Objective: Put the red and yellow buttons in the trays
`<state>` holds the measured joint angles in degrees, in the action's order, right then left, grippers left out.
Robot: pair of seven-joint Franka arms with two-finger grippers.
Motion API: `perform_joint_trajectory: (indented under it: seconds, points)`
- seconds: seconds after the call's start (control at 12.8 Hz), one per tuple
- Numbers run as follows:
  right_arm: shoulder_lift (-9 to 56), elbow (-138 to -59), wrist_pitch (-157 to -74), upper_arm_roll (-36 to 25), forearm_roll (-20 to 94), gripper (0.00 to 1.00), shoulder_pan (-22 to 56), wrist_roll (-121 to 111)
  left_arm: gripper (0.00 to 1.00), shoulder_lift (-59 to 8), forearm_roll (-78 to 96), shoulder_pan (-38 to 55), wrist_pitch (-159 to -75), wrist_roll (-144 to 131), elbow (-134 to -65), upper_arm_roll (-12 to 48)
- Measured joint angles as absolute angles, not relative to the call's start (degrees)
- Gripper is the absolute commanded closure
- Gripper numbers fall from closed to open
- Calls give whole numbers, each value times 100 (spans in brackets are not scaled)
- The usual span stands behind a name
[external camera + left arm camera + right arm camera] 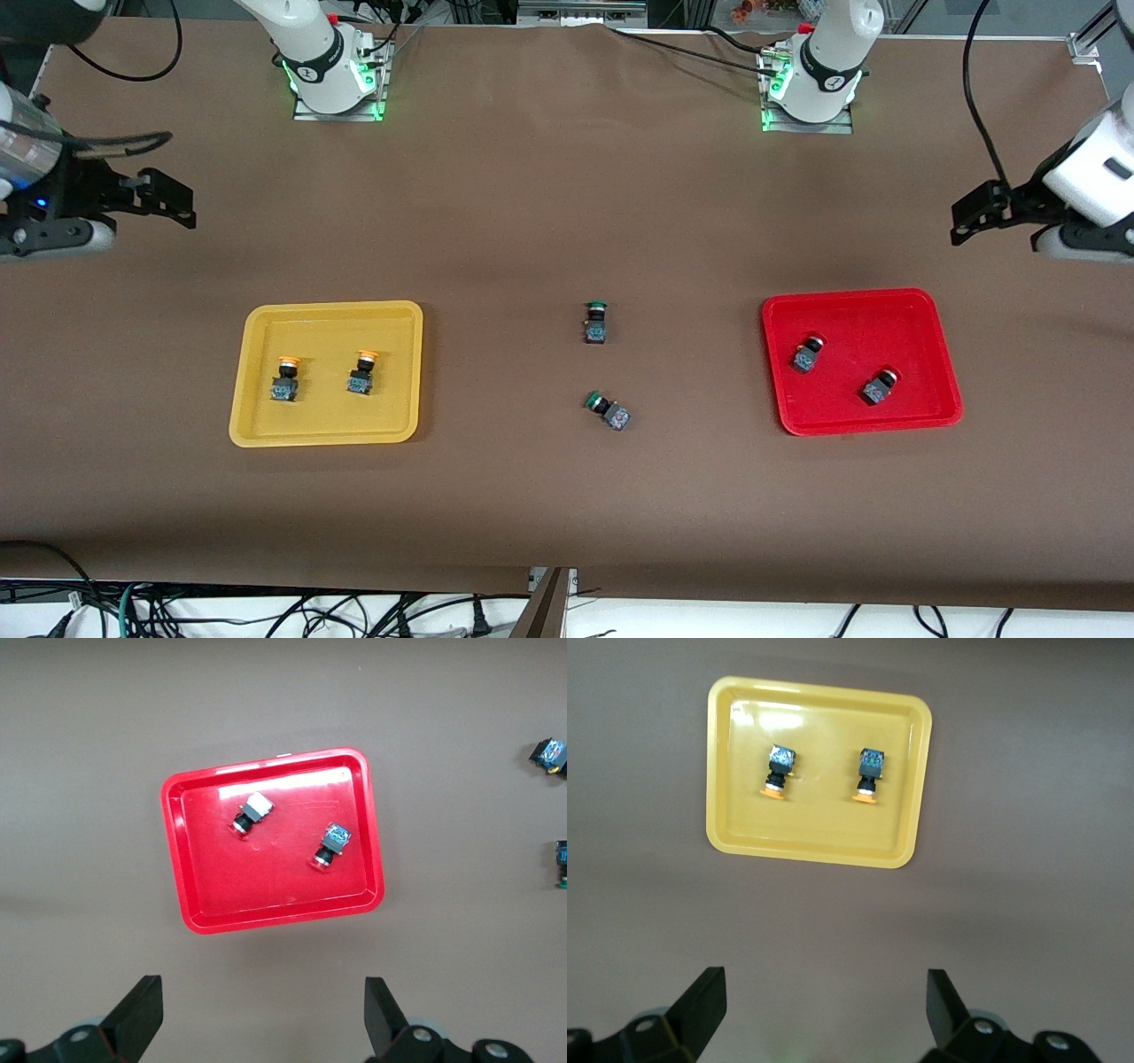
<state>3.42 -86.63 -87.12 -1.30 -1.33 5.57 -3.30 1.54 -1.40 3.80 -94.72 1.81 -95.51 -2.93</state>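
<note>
Two yellow-capped buttons (285, 379) (361, 374) lie in the yellow tray (328, 418) toward the right arm's end of the table. They also show in the right wrist view (778, 771) (868, 773) in that tray (819, 833). Two red-capped buttons (806, 353) (879, 386) lie on their sides in the red tray (846, 403). They also show in the left wrist view (251, 814) (330, 844) in that tray (266, 890). My right gripper (182, 206) (826, 1001) and my left gripper (961, 221) (263, 1010) are open and empty, each raised over bare table at its own end.
Two green-capped buttons (596, 323) (609, 411) lie on the brown table cover between the trays. They show at the edge of the left wrist view (549, 755) (561, 859). The arm bases (332, 75) (811, 84) stand along the table edge farthest from the front camera.
</note>
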Motion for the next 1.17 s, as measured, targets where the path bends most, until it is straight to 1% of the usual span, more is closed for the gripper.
perform_joint_trajectory:
  seconds: [0.23,0.39,0.63,1.17]
  points:
    - [153,-8691,-8529,-125,-133,0,496,-337,0,193,-140,356,-9562,174,-9659,-296]
    - [184,-8693,-8518,-116,-134,0,493,-337,0,148,-140,319,-9561,351,-9660,-262]
    - [245,-8693,-8519,-98,-135,0,491,-337,0,141,-200,76,-9453,453,-9645,-17]
    - [380,-8570,-8530,-92,-136,0,482,-337,0,143,-200,-94,-9438,513,-9599,-3]
